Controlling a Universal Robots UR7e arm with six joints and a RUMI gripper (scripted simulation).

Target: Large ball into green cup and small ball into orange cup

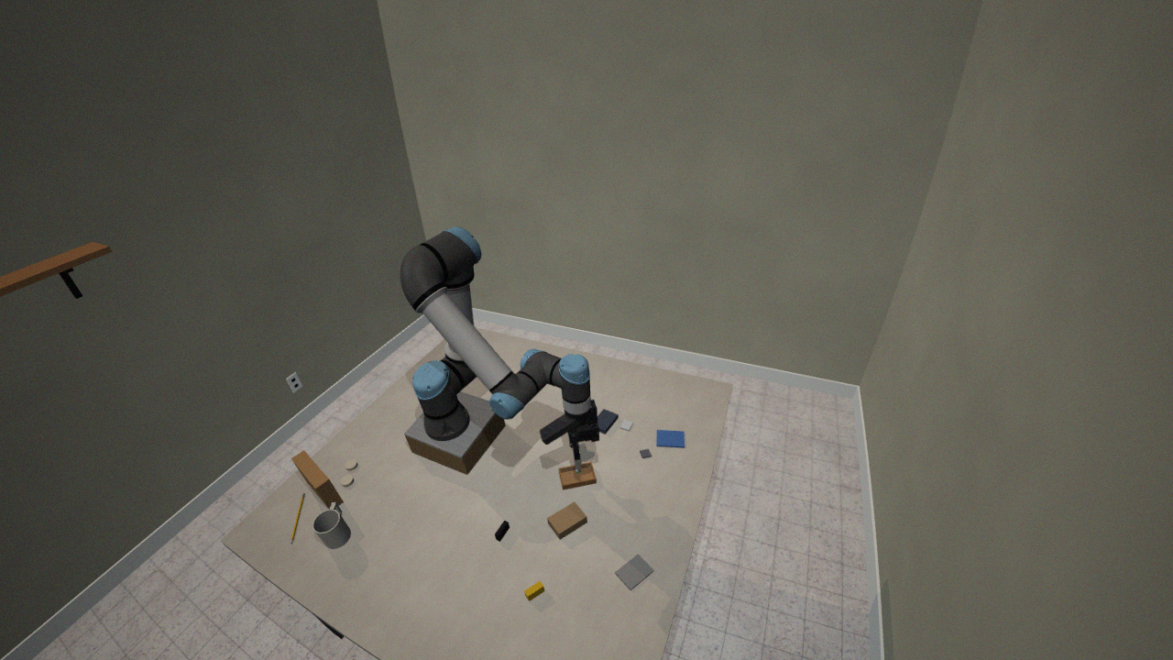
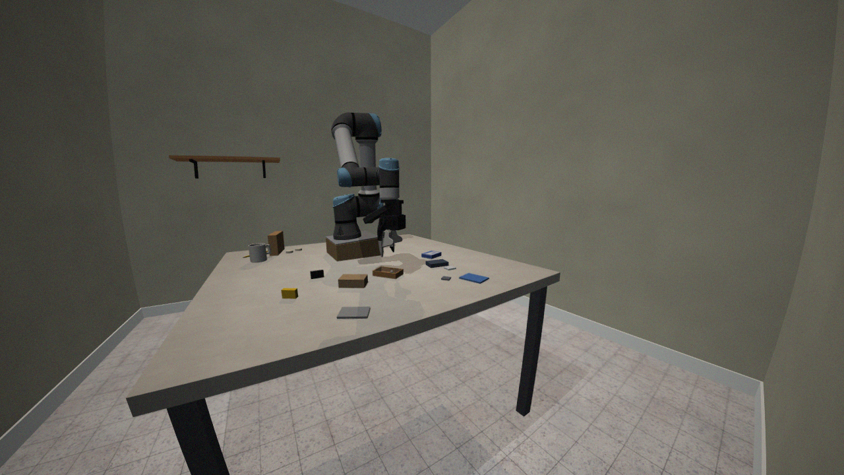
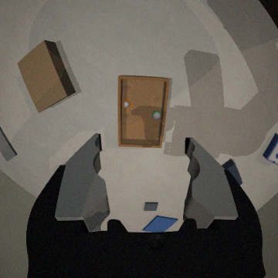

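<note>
The wooden puzzle lies flat on the table, toward the far edge, a short way out from the arm's base block. In the wrist view a pale ball sits in the green cup at the puzzle's right rail, and another pale ball sits in the orange cup at its left rail. Which ball is the larger cannot be told with certainty at this size.

The gripper hangs above the table, clear of the puzzle. Its jaws stand apart with bare table surface between them; nothing is held.

A plain brown block rests near the puzzle, on the side toward the near edge. A blue tile lies toward the right edge. A grey mug stands by the far left corner.
</note>
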